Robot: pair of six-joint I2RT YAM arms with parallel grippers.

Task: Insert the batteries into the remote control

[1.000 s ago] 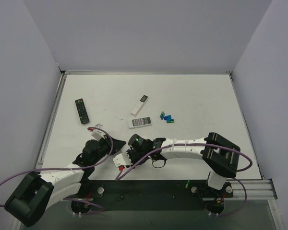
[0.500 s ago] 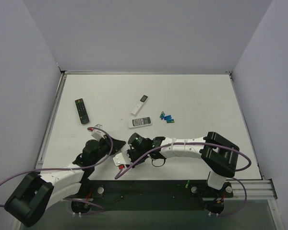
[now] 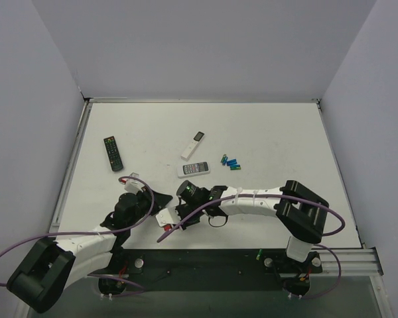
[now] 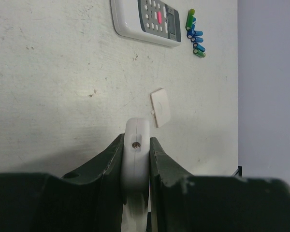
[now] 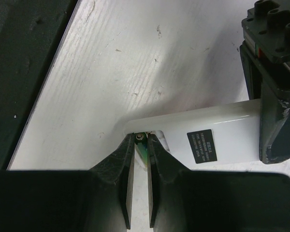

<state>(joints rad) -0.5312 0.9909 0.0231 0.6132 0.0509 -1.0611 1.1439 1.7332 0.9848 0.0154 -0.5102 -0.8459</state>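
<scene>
Remote [image 5: 203,137] is held near the table's [image 3: 272,139] 6 o'clock edge, its plain white back with a dark label facing the right wrist camera. We see the left gripper [image 4: 137,145] clamped on one end of it, jaws closed down to the remote's thickness. At the other end, the right gripper [image 5: 141,141] has its jaws nearly together, pinching a green battery [image 5: 142,150] right at the remote's open corner. Whether the cell is seated there we cannot tell. In the left wrist view, a small white cover [image 4: 161,107] lies flat on the table at 1 o'clock from the fingertips, apart from them. Seen from above, the loose batteries [image 3: 231,161], green and blue, lie bunched together between 1 and 2 o'clock from the held remote. A grey-keyed remote [image 3: 194,169] lies at 1 o'clock, a screen remote [image 3: 193,144] lies beyond it, and a black remote [image 3: 113,153] lies at 11 o'clock, well apart.
</scene>
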